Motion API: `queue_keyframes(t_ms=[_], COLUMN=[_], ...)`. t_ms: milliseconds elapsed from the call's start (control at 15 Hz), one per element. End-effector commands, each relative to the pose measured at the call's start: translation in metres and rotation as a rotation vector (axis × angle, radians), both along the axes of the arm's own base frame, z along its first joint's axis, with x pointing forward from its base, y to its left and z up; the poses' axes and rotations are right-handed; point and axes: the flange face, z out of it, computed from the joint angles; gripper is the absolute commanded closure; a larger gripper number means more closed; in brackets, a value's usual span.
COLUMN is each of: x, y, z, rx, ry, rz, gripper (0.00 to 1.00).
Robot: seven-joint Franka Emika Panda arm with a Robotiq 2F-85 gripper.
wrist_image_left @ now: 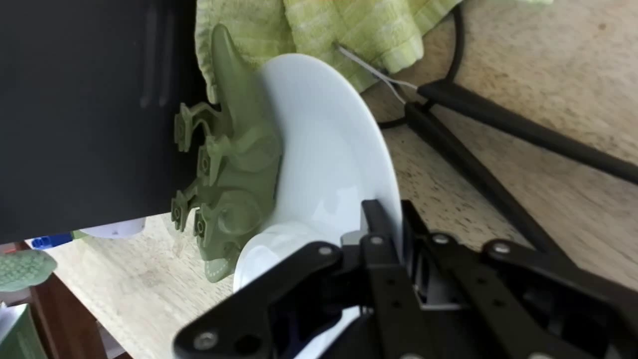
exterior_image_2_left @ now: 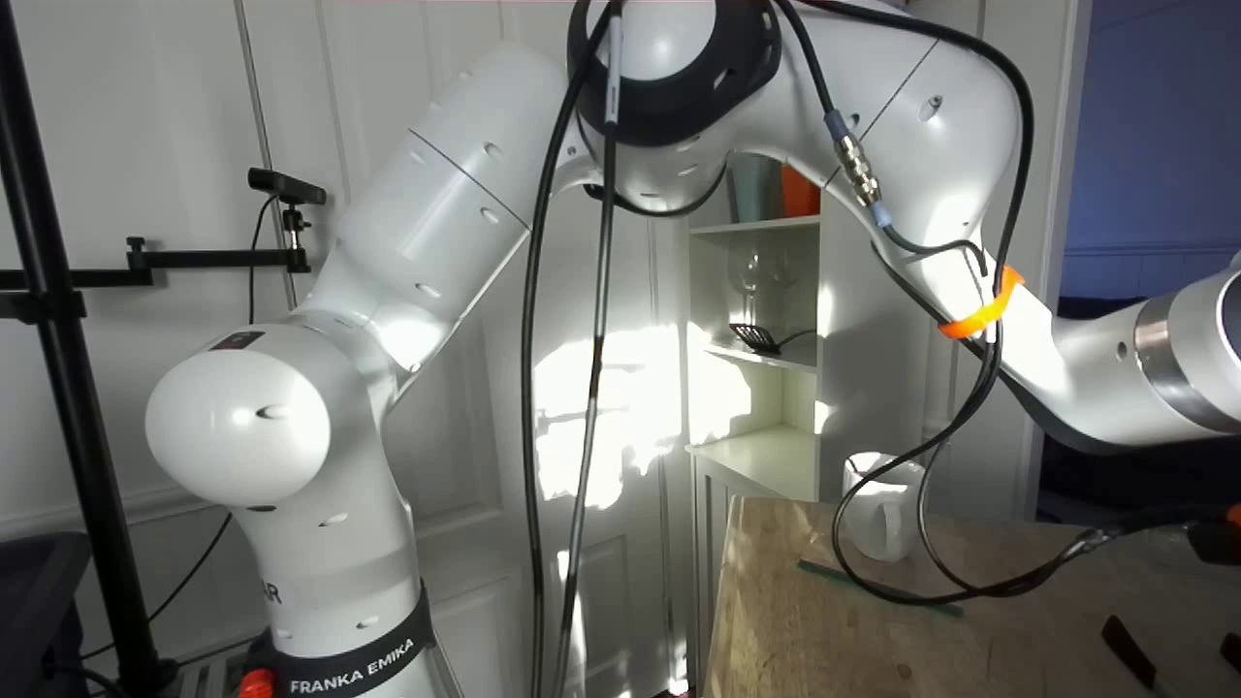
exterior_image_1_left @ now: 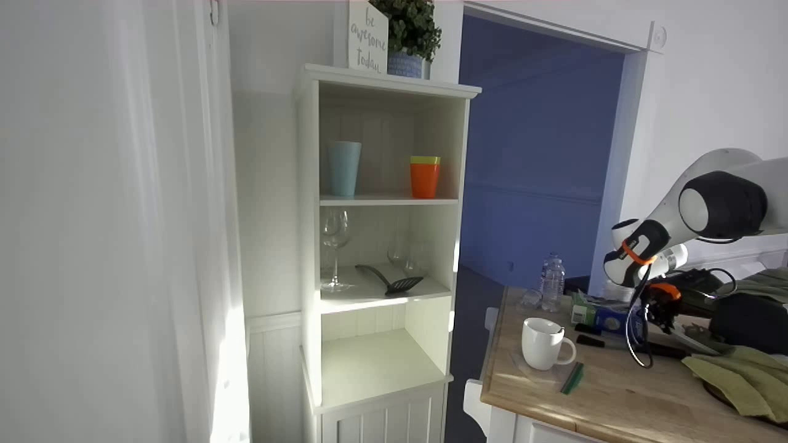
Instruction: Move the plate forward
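Observation:
The white plate (wrist_image_left: 324,129) shows in the wrist view, with a green plastic toy (wrist_image_left: 244,164) and a small white cup-like thing (wrist_image_left: 266,249) on it. My gripper (wrist_image_left: 393,212) has one finger inside the plate's rim and one outside, closed on the rim. The plate's lower part is hidden behind the gripper. In an exterior view the plate (exterior_image_1_left: 692,337) is partly visible on the wooden table, with the gripper (exterior_image_1_left: 666,323) at its left end. In an exterior view only a bit of the gripper body (exterior_image_2_left: 1217,543) shows at the right edge.
A white mug (exterior_image_1_left: 542,344) and a green strip (exterior_image_1_left: 572,378) are on the table (exterior_image_1_left: 634,397). Bottles (exterior_image_1_left: 553,283) and boxes (exterior_image_1_left: 606,317) stand behind. Black handles (wrist_image_left: 498,189) lie beside the plate. A green towel (wrist_image_left: 349,30) and a large black object (wrist_image_left: 89,109) border it.

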Motion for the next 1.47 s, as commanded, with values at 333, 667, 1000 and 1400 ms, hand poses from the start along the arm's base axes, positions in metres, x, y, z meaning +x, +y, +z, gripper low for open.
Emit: queue_keyframes(t_ms=[333,667,1000,1400], x=[-0.012,-0.013,-0.014,-0.018], y=[0.022,0.025,0.027,0.035], z=[0.047,0.066,0.088,0.108], rx=[0.143,0.191,0.215,0.259], ry=[0.025,-0.014,-0.064,-0.076], rz=[0.033,0.04,0.04,0.045], gripper=[0.98,0.98,0.98,0.98])
